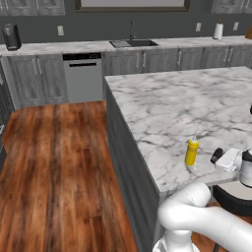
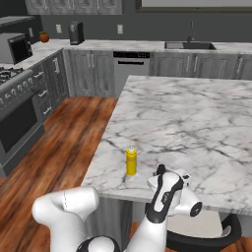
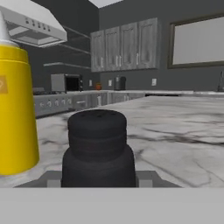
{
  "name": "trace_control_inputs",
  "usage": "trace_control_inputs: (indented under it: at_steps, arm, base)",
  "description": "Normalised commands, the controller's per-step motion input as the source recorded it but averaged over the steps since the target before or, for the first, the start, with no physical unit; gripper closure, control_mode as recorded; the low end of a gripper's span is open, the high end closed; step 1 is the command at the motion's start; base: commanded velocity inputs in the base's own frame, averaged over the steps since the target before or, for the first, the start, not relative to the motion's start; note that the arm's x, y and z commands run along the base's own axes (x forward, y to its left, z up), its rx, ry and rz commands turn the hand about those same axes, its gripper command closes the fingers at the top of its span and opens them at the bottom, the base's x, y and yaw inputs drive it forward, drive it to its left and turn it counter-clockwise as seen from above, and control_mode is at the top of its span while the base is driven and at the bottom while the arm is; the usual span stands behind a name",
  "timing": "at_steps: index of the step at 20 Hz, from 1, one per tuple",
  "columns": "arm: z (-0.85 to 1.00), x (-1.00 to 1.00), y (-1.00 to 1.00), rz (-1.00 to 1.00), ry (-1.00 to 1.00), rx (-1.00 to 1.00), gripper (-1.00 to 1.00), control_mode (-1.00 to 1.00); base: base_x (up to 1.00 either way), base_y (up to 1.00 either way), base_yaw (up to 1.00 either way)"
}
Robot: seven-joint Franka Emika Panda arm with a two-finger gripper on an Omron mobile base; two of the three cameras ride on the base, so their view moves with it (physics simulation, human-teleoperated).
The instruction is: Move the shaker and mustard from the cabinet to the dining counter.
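Mustard (image 1: 191, 151) standing upright on the dining counter (image 1: 182, 103), near its edge; gripper (image 3: 98, 181) pinching the black shaker (image 3: 98, 148), jaws closing on its sides, beside the bottle

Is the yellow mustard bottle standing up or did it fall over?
Standing up. The mustard sits upright on the dining counter, its white nozzle pointing straight up.

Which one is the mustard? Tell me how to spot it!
Find the dining counter, the big island with the white, grey-veined marble top in the middle of the kitchen. The mustard stands upright near the island's front edge, close to the robot. It is a yellow squeeze bottle with a pointed white nozzle, taller than the small black shaker next to it.
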Motion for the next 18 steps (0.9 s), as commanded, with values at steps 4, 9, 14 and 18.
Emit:
trace_control_inputs:
  at_steps: [4, 9, 14, 18]
  arm:
    - [-0.23, 0.23, -0.02, 0.0, -0.01, 0.0, 1.0, -1.0]
    - [-0.15, 0.1, 0.0, 0.0, -0.01, 0.01, 1.0, -1.0]
    - [-0.2, 0.0, -0.04, 0.0, 0.0, 0.01, -1.0, -1.0]
    - [-0.11, 0.0, -0.1, 0.0, 0.0, 0.01, -1.0, -1.0]
  base:
    - [0.0, 0.0, 0.0]
    - [0.0, 0.0, 0.0]
    - [0.0, 0.0, 0.0]
    - [0.0, 0.0, 0.0]
